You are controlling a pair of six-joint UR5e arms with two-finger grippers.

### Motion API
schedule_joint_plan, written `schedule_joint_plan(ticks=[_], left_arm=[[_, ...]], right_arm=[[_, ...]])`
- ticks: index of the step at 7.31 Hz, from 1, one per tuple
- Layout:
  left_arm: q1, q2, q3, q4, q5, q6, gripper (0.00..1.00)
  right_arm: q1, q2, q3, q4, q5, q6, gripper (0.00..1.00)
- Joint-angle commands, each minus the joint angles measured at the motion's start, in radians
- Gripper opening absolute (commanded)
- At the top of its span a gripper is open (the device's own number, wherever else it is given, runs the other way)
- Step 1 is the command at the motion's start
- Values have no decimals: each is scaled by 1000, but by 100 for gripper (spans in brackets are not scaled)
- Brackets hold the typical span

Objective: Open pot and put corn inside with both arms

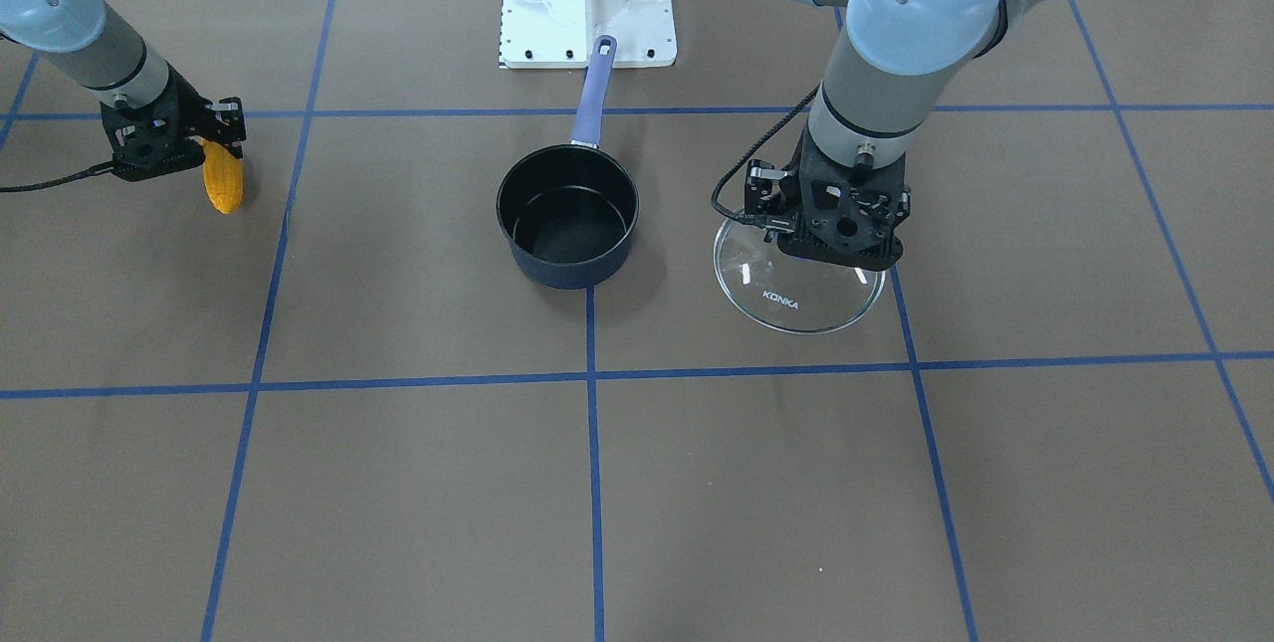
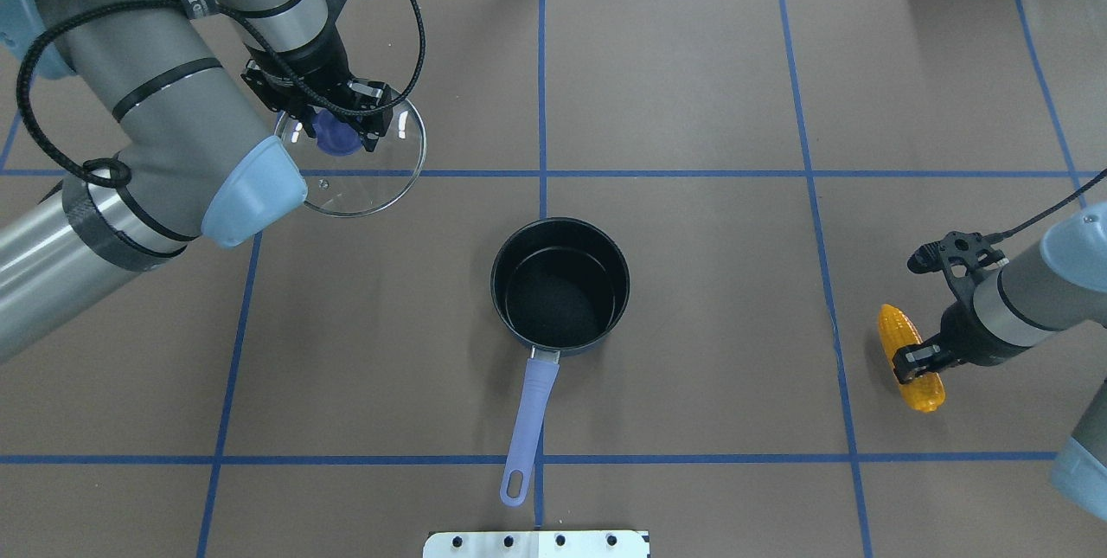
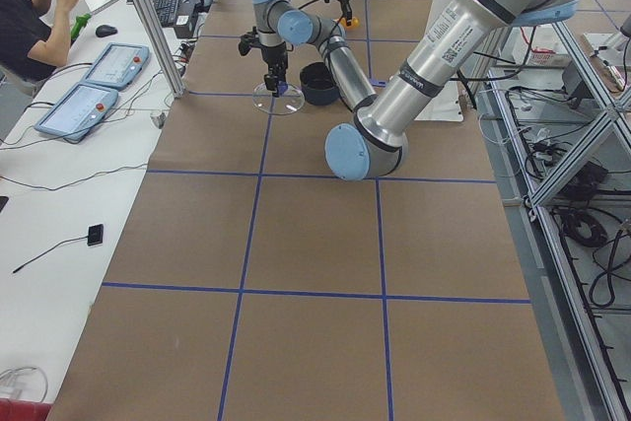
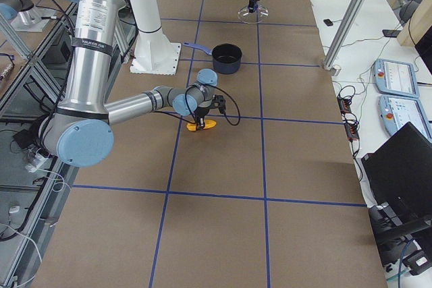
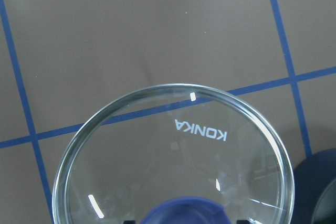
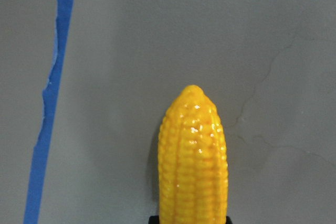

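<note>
Looming largest on the left, the left arm (image 2: pixel 164 108) reaches over the table (image 2: pixel 692 108) to the glass lid (image 2: pixel 380 186), at 10 o'clock from the pot (image 2: pixel 559 285), and the left gripper (image 2: pixel 342 130) is clamped fairly wide on the lid's blue knob (image 2: pixel 337 136). In the middle the pot stands uncovered, black inside showing, its purple handle (image 2: pixel 532 411) pointing to 6 o'clock. Far out between 3 and 4 o'clock from it, the right gripper (image 2: pixel 918 359) pinches the corn (image 2: pixel 897 329) across its middle, well apart from the pot.
</note>
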Motion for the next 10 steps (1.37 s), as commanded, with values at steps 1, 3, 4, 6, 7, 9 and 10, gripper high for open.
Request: schedule_joint_plan(ticks=[1,3,4,6,7,9,10], left_arm=[[-13,82,-18,-19,1,82,58],[-30,164,-25,-94,0,118,58],[-35,214,-25,-134,0,145,58],[-74,285,-18,-169,-2,238,59],[-81,314,-15,-169,-2,277,59],[-117,383,23,-245,-76,349,59],[-134,417,65,-316,-126,375,59]], right_arm=[[89,198,10,-156,75,3,23],[100,471,37,-478,75,15,23],[89,588,36,-598,73,17,23],[39,696,-8,-607,63,18,23],[17,780,-69,-605,64,20,23],[-27,891,-201,-532,61,56,23],[-42,893,-278,-381,60,108,23]])
